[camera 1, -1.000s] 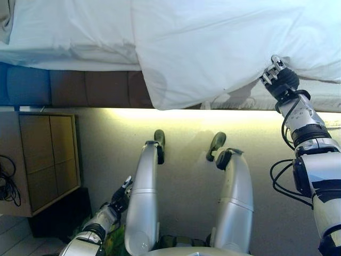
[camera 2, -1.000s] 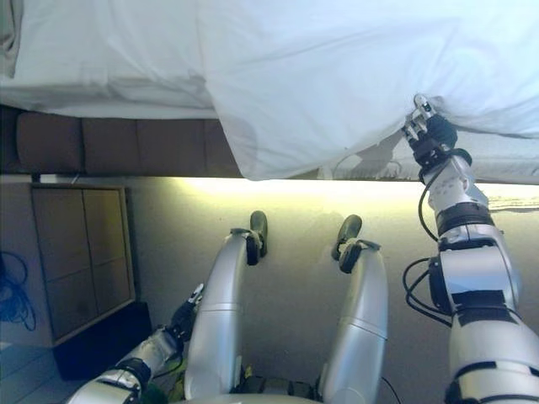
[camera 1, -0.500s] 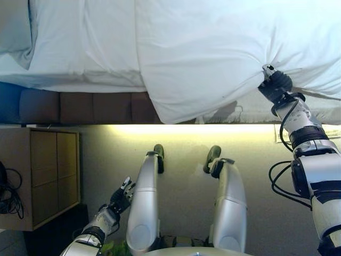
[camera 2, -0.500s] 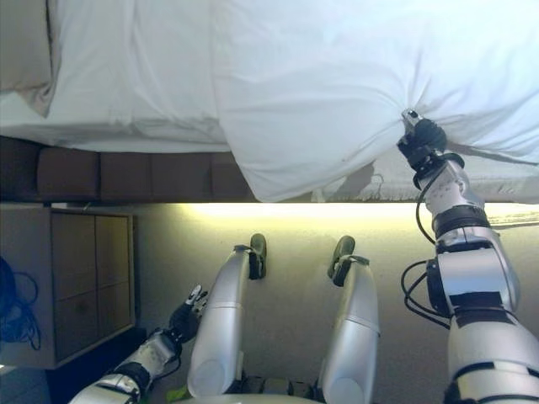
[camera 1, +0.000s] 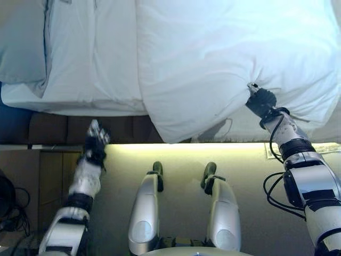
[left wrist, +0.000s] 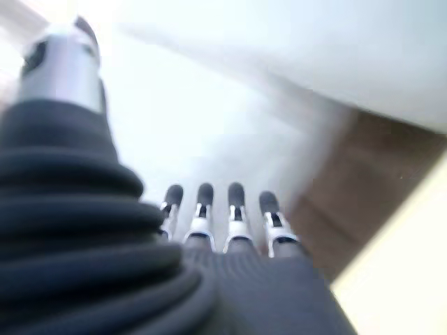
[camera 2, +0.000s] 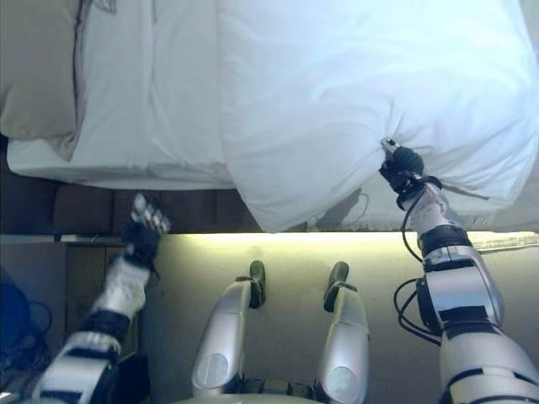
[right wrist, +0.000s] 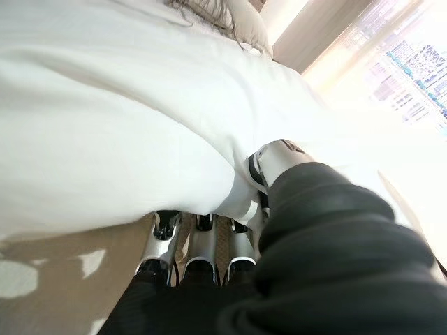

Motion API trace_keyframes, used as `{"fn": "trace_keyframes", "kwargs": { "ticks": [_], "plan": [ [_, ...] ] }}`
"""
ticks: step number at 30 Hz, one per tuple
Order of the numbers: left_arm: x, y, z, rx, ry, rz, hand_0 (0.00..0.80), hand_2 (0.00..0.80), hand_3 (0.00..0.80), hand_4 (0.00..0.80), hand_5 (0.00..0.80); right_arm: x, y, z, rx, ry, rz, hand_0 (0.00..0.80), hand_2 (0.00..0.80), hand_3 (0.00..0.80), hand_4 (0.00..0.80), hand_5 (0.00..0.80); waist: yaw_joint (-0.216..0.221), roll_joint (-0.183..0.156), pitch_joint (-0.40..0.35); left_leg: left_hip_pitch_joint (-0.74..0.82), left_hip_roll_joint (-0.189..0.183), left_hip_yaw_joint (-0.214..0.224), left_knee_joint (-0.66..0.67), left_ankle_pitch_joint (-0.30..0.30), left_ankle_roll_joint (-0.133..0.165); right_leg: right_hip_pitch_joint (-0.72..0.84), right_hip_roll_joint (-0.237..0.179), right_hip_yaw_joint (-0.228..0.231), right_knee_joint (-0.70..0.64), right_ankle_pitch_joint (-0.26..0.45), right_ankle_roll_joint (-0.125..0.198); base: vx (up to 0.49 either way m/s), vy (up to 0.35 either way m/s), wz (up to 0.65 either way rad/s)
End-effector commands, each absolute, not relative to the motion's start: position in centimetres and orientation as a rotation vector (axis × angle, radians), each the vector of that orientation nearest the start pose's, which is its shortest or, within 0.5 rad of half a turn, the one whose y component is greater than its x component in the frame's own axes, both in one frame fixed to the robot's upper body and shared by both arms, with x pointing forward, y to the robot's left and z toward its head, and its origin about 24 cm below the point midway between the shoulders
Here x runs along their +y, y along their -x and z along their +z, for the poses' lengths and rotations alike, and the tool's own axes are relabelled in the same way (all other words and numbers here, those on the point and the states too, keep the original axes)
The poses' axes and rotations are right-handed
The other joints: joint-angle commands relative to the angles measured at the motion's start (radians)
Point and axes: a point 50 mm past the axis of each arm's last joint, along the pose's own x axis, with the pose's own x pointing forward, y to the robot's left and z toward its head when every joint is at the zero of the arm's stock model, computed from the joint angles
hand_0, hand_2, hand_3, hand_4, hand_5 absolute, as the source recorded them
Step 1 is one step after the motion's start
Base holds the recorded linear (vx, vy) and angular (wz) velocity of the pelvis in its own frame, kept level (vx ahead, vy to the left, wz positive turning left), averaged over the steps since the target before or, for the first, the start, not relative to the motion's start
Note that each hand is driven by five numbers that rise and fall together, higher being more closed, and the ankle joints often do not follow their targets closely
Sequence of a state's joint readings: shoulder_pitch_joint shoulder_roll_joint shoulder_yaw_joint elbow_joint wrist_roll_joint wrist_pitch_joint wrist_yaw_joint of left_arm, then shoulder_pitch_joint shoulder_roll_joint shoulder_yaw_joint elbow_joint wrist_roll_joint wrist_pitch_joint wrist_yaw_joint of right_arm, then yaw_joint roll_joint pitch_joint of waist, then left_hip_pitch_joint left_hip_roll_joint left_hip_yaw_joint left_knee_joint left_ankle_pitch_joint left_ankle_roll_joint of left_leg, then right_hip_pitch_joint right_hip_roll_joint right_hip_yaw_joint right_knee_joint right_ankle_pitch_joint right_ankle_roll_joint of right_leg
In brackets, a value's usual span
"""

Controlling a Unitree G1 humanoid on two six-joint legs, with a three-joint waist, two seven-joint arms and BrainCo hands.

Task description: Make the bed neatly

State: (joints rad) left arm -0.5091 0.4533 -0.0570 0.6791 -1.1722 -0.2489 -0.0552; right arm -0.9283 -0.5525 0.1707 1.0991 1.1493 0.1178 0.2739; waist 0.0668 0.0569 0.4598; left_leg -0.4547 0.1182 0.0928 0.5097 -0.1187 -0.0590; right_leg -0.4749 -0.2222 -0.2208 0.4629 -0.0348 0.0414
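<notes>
Here my right hand (camera 1: 259, 101) pinches the white duvet (camera 1: 229, 58) at the bed's (camera 1: 80, 104) near edge, its corner drooping over the side. My left hand (camera 1: 95, 141), fingers straight and empty, rises toward the bare sheet. Spreading and smoothing remain, I judge.
</notes>
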Motion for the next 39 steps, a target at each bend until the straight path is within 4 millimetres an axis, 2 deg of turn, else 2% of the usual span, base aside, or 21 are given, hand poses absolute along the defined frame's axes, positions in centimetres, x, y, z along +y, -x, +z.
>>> {"fn": "trace_keyframes", "kwargs": {
  "ticks": [1, 4, 8, 11, 16, 20, 21, 27, 31, 39],
  "plan": [
    [25.0, -35.3, 11.2, -0.264, 0.598, 0.175, 0.0, 0.0, 0.0, 0.0, 0.0, -22.6, -39.6, 13.7, 0.033, -0.628, 0.197, 0.8, 0.8, 0.8, 0.8, 0.8, 0.002, -0.056, -0.14, 0.057, 0.053, -0.013, -0.102, 0.065, -0.048, 0.103, -0.029, -0.023, -0.132, 0.005, 0.037, 0.024, -0.041, -0.12],
    [22.7, -36.4, 12.2, -0.268, 0.553, 0.081, 0.0, 0.0, 0.0, 0.0, 0.0, -21.3, -39.7, 13.1, 0.067, -0.632, 0.226, 0.8, 0.8, 0.8, 0.8, 0.8, -0.007, -0.063, -0.163, 0.124, 0.061, -0.007, -0.162, 0.081, -0.057, 0.175, -0.016, -0.035, -0.199, 0.02, 0.04, 0.097, -0.033, -0.13],
    [19.8, -36.6, 10.3, -0.167, 0.616, -0.02, 0.0, 0.0, 0.0, 0.0, 0.0, -20.0, -39.4, 11.8, 0.104, -0.641, 0.244, 0.8, 0.8, 0.8, 0.8, 0.8, -0.015, -0.069, -0.193, 0.2, 0.072, 0.006, -0.224, 0.092, -0.065, 0.251, -0.001, -0.043, -0.262, 0.03, 0.046, 0.141, -0.032, -0.04],
    [17.4, -36.3, 8.1, -0.051, 0.705, -0.094, 0.0, 0.0, 0.0, 0.0, 0.0, -19.3, -39.4, 11.6, 0.107, -0.664, 0.255, 0.8, 0.8, 0.8, 0.8, 0.8, -0.017, -0.079, -0.203, 0.233, 0.083, 0.013, -0.241, 0.091, -0.071, 0.289, 0.011, -0.047, -0.287, 0.03, 0.046, 0.126, -0.075, -0.04],
    [12.2, -34.5, 3.8, 0.229, 1.019, -0.228, 0.0, 0.0, 0.0, 0.0, 0.0, -17.9, -39.7, 13.0, 0.05, -0.706, 0.283, 0.8, 0.8, 0.8, 0.8, 0.8, -0.012, -0.115, -0.188, 0.227, 0.101, 0.012, -0.233, 0.082, -0.074, 0.292, 0.033, -0.047, -0.288, 0.025, 0.043, 0.033, -0.133, -0.01],
    [8.7, -32.0, 0.5, 0.447, 1.312, -0.269, 0.0, 0.0, 0.0, 0.0, 0.0, -16.8, -40.0, 14.5, 0.002, -0.754, 0.328, 0.8, 0.8, 0.8, 0.8, 0.8, -0.007, -0.154, -0.165, 0.199, 0.122, 0.003, -0.208, 0.07, -0.075, 0.283, 0.056, -0.051, -0.282, 0.023, 0.038, 0.002, -0.184, -0.02],
    [7.9, -31.2, -0.3, 0.523, 1.394, -0.272, 0.0, 0.0, 0.0, 0.0, 0.0, -16.3, -40.1, 14.9, -0.01, -0.77, 0.344, 0.8, 0.8, 0.8, 0.8, 0.8, -0.005, -0.163, -0.162, 0.205, 0.131, -0.005, -0.204, 0.045, -0.083, 0.292, 0.067, -0.045, -0.281, 0.005, 0.046, 0.073, -0.194, -0.03],
    [6.4, -29.2, -1.7, 0.724, 1.634, -0.277, 0.0, 0.0, 0.0, 0.0, 0.0, -14.8, -40.1, 17.4, -0.11, -0.852, 0.44, 0.8, 0.8, 0.8, 0.8, 0.8, 0.005, -0.202, -0.128, 0.169, 0.156, -0.009, -0.181, 0.036, -0.085, 0.288, 0.085, -0.051, -0.286, 0.007, 0.043, -0.001, -0.143, -0.03],
    [5.9, -28.9, -2.2, 0.853, 1.648, -0.189, 0.0, 0.0, 0.0, 0.0, 0.0, -13.4, -39.7, 19.0, -0.172, -0.884, 0.526, 0.8, 0.8, 0.8, 0.8, 0.8, 0.006, -0.223, -0.108, 0.133, 0.168, -0.023, -0.149, 0.028, -0.087, 0.273, 0.094, -0.053, -0.276, 0.007, 0.041, -0.024, -0.105, -0.01],
    [4.0, -28.7, -2.3, 0.9, 1.643, -0.163, 0.0, 0.0, 0.0, 0.0, 0.0, -9.9, -38.4, 21.3, -0.214, -0.891, 0.715, 0.8, 0.8, 0.8, 0.8, 0.8, -0.009, -0.241, -0.076, 0.081, 0.174, -0.039, -0.095, 0.015, -0.091, 0.248, 0.095, -0.048, -0.261, 0.009, 0.046, -0.022, -0.061, -0.01]
  ]
}}
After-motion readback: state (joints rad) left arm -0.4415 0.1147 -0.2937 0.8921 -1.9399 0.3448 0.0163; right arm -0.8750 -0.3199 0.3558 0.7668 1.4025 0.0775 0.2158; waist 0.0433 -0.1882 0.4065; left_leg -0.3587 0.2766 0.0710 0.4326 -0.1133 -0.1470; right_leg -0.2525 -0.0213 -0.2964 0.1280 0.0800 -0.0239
